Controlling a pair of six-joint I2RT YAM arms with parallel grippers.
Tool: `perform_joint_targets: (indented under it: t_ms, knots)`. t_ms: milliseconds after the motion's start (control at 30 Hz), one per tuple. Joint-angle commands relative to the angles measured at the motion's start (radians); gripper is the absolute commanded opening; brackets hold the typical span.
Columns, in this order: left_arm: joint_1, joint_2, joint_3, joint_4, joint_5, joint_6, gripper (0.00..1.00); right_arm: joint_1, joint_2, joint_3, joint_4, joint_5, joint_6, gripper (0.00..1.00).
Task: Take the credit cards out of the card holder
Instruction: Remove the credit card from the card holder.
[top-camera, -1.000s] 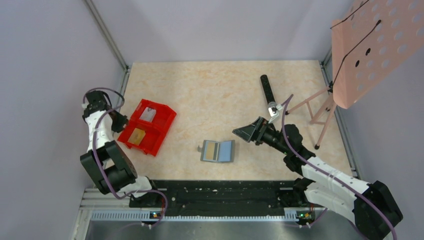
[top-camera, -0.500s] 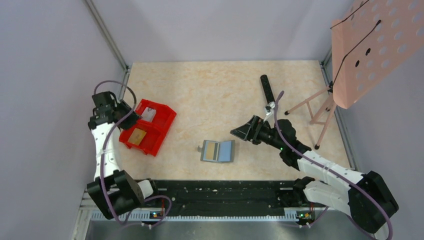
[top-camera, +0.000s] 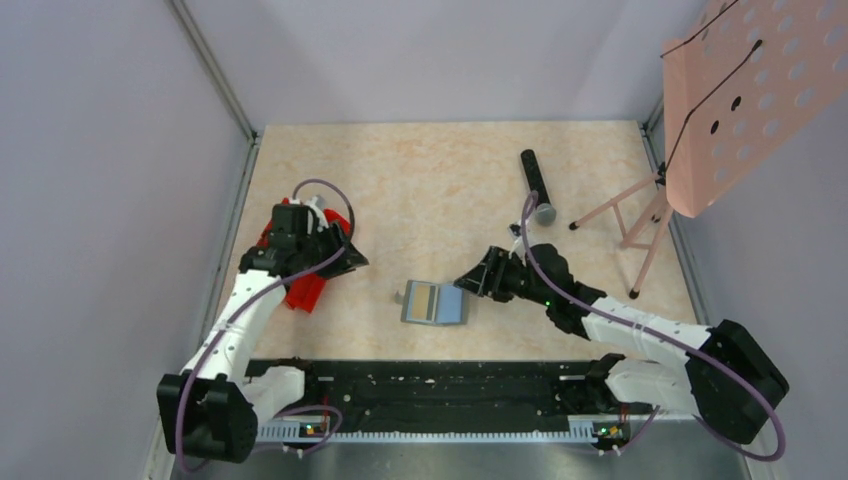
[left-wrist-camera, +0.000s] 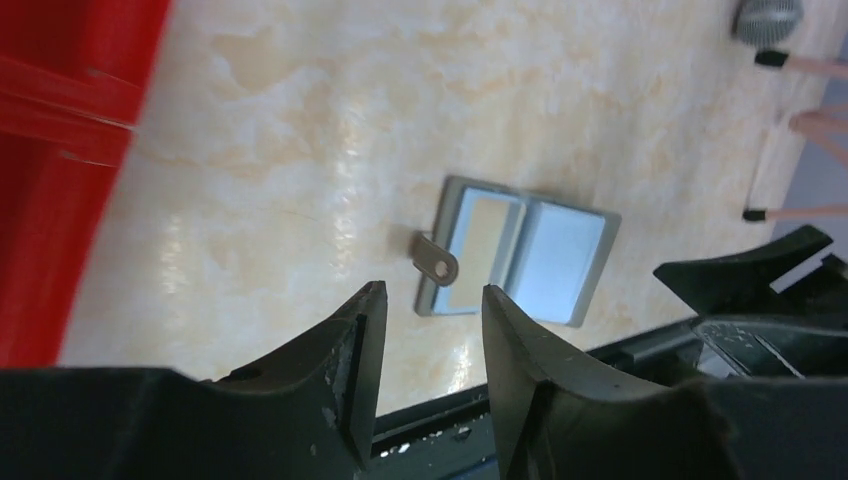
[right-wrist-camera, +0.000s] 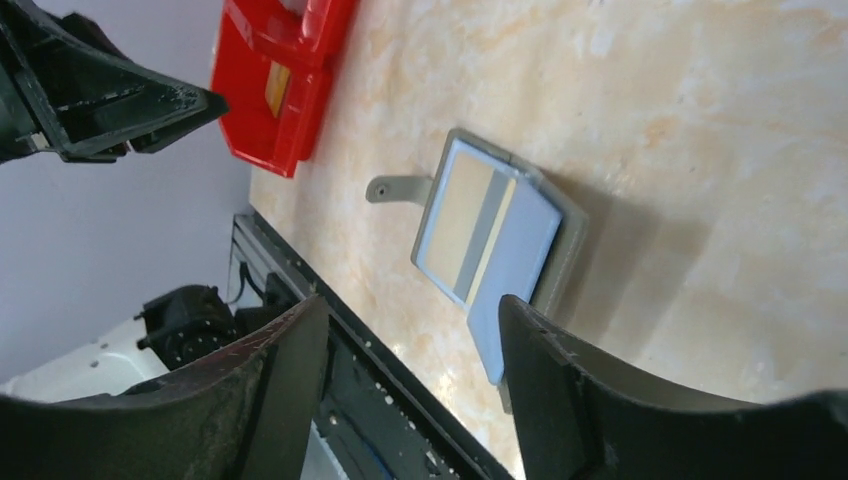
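I see card holder lying open flat on table, just off tips of right gripper, on its left-arm side; can't tell if they touch. Tan card sits in panel farther from that gripper, small tab poking out beyond. Left gripper hangs over red bin, well apart from card holder. Behind right gripper, black microphone lies on table. Pink perforated stand farther back, off to its right.

table: smooth marble-look top, faint sheen | bin: glossy red plastic | card holder: matt grey, smooth pale inner panels | left gripper: matt black plastic, scuffed
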Motion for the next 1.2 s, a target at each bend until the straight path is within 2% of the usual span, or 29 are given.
perform_joint_targets:
  t_ms: [0, 100, 300, 633, 1167]
  knots:
    - [-0.118, 0.0, -0.076, 0.142, 0.054, -0.065, 0.46, 0.114, 0.039, 0.077, 0.007, 0.081, -0.015, 0.59]
    - [-0.19, 0.024, -0.124, 0.205, 0.042, -0.087, 0.47, 0.178, 0.096, 0.112, 0.014, 0.12, -0.006, 0.53]
    - [-0.262, 0.079, -0.205, 0.303, 0.039, -0.096, 0.5, 0.25, 0.207, 0.179, 0.019, 0.157, -0.008, 0.45]
    - [-0.305, 0.185, -0.256, 0.417, 0.061, -0.092, 0.53, 0.251, 0.326, 0.182, 0.013, 0.199, -0.038, 0.33]
    - [-0.341, 0.334, -0.304, 0.574, 0.093, -0.103, 0.53, 0.188, 0.346, 0.074, -0.032, 0.241, -0.057, 0.28]
